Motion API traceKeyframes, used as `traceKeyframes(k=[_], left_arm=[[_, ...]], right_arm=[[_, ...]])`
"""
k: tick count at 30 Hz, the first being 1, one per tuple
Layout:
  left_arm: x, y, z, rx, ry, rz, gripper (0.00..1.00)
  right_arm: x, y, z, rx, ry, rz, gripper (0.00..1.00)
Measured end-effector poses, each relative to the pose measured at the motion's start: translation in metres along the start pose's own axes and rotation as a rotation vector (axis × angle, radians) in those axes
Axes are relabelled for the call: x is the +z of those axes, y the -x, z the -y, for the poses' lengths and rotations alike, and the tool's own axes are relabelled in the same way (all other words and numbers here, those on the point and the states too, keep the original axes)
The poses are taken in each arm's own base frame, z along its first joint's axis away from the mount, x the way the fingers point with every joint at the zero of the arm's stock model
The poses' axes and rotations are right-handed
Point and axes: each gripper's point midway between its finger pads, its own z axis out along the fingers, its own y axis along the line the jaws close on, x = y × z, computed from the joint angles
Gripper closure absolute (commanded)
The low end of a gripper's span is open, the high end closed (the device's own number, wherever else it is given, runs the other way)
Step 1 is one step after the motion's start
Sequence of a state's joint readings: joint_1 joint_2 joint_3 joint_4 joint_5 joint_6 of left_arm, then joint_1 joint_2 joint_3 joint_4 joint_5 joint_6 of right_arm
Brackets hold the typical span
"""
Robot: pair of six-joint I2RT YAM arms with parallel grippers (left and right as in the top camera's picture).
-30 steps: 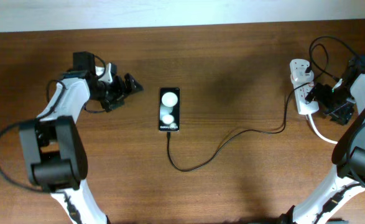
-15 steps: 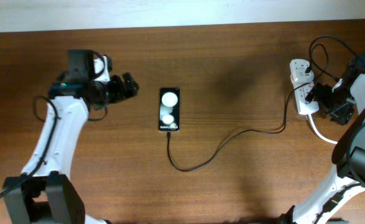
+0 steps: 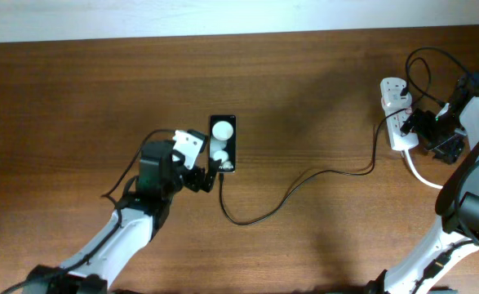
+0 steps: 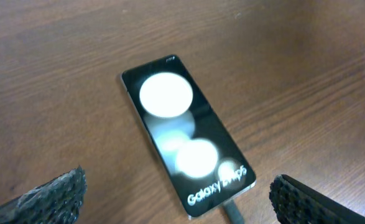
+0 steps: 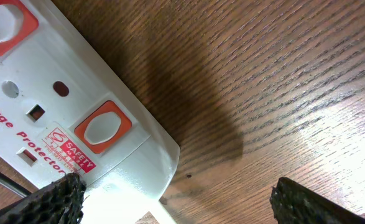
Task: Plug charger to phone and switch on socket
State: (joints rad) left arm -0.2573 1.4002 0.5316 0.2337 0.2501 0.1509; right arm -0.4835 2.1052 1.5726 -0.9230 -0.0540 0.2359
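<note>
Two pincers show, both spread wide with nothing held. The left pincer [image 3: 210, 175] hovers just beside the lettered end of the phone [image 3: 223, 144], which lies flat on the desk [image 3: 304, 73], screen up (two round lights glare off the glass). In the wrist view its fingertips [image 4: 53, 194] stand to either side of that end, apart from the phone. The charger [image 3: 286, 196] meets the phone at the same lettered end, loops away from it and runs across the desk to the socket [image 3: 392, 110], which lies well apart from the phone, toward the right arm. The right pincer [image 3: 412, 124] is at the side of the socket that faces away from the phone. Its wrist view shows the socket's end and a red switch [image 5: 102, 128] lying between the spread fingers. Whether the switch is on I cannot tell.
</note>
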Motion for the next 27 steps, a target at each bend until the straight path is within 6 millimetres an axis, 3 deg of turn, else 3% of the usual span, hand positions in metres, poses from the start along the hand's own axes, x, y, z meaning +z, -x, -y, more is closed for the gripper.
traceKeyframes(k=[5, 8, 12, 16, 24, 25, 27], left_arm=[[-0.023, -0.027, 0.003, 0.009, 0.038, 0.007, 0.01], [-0.040, -0.055, 0.007, 0.021, 0.070, 0.042, 0.01], [-0.061, -0.065, 0.007, 0.042, 0.128, 0.142, 0.01], [-0.078, -0.088, -0.013, -0.036, 0.211, 0.114, 0.01], [-0.093, -0.106, -0.009, -0.060, 0.229, 0.061, 0.01], [-0.096, -0.106, -0.009, -0.059, 0.235, 0.065, 0.01], [-0.104, -0.087, -0.013, -0.041, 0.263, 0.150, 0.01]], right_arm=[[0.000, 0.000, 0.000, 0.000, 0.000, 0.000, 0.01], [0.000, 0.000, 0.000, 0.000, 0.001, 0.000, 0.01], [0.000, 0.000, 0.000, 0.000, 0.000, 0.000, 0.02], [0.000, 0.001, 0.000, 0.000, 0.001, 0.001, 0.01], [0.000, 0.000, 0.000, 0.000, 0.000, 0.000, 0.01], [0.000, 0.001, 0.000, 0.000, 0.001, 0.001, 0.01], [0.000, 0.001, 0.000, 0.000, 0.001, 0.001, 0.01]])
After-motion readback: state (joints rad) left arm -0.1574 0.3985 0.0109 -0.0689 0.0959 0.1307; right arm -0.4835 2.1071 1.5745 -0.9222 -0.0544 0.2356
